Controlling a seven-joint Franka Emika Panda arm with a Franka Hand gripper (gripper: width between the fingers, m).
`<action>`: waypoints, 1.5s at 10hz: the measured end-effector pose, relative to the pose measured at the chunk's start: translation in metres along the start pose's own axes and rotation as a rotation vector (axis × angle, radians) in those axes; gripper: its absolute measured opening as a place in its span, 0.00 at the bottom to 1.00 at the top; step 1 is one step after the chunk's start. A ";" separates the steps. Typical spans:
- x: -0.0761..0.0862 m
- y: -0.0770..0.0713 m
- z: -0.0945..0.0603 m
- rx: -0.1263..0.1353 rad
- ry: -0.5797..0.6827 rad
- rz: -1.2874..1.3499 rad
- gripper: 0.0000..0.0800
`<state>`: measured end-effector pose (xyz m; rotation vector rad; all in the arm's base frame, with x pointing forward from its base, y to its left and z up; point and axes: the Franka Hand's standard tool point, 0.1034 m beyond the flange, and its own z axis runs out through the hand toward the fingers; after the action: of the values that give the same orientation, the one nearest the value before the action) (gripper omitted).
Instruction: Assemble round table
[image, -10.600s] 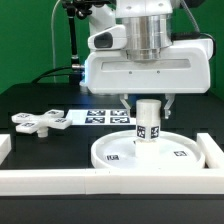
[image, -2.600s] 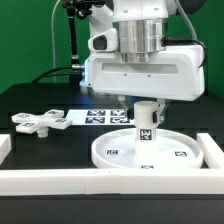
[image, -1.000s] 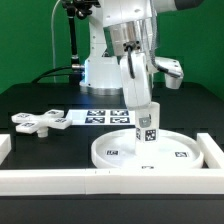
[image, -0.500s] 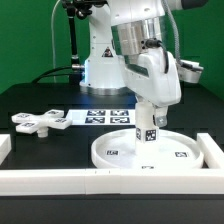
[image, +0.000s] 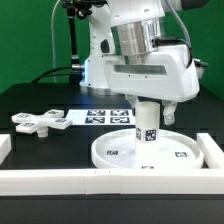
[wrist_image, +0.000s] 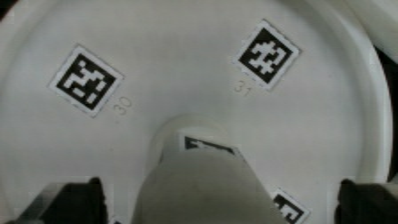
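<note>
We see the short white plastic cylinder leg (image: 147, 118) standing upright at the middle of the large round white rimmed disc (image: 125, 144), which lies on the black table (image: 40, 98). The gripper (image: 148, 112) hangs right over the leg with its jaws spread wide, one finger on each side. In the wrist view there is a gap between each dark fingertip (wrist_image: 80, 198) and the leg. The white cross-shaped base (image: 38, 121) lies well apart, toward the exterior view's left, beside the marker board (image: 108, 116).
</note>
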<state>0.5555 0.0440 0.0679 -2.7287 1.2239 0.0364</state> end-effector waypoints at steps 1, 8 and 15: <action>0.003 0.000 -0.001 -0.017 0.015 -0.165 0.81; 0.004 -0.003 -0.004 -0.060 0.011 -0.763 0.81; 0.002 -0.006 -0.004 -0.133 0.019 -1.560 0.81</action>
<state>0.5608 0.0459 0.0722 -2.9345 -1.0965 -0.0873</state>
